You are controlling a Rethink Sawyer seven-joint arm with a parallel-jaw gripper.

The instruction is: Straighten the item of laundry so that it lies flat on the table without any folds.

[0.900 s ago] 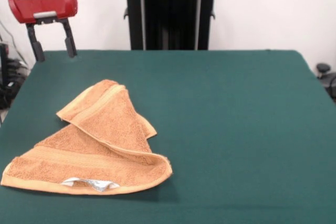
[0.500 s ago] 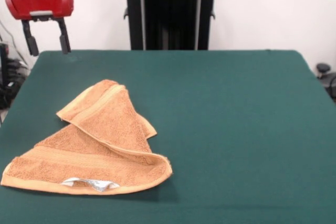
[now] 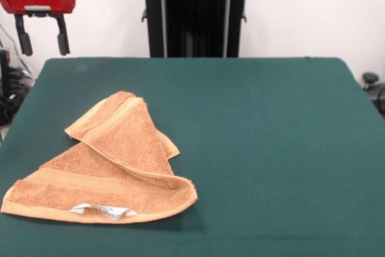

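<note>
Green table before a white wall holds the folded towel (tool spread, aloft).

- A plain white wall spans the back, right of the pincer.
- Dark cables and clutter sit below the pincer, at the edge.

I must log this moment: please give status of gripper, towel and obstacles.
Red-and-black gripper open, empty, raised off table's far corner. Orange-tan terry towel folded over itself, white tag showing. Dark green felt table: nothing in the way.
</note>
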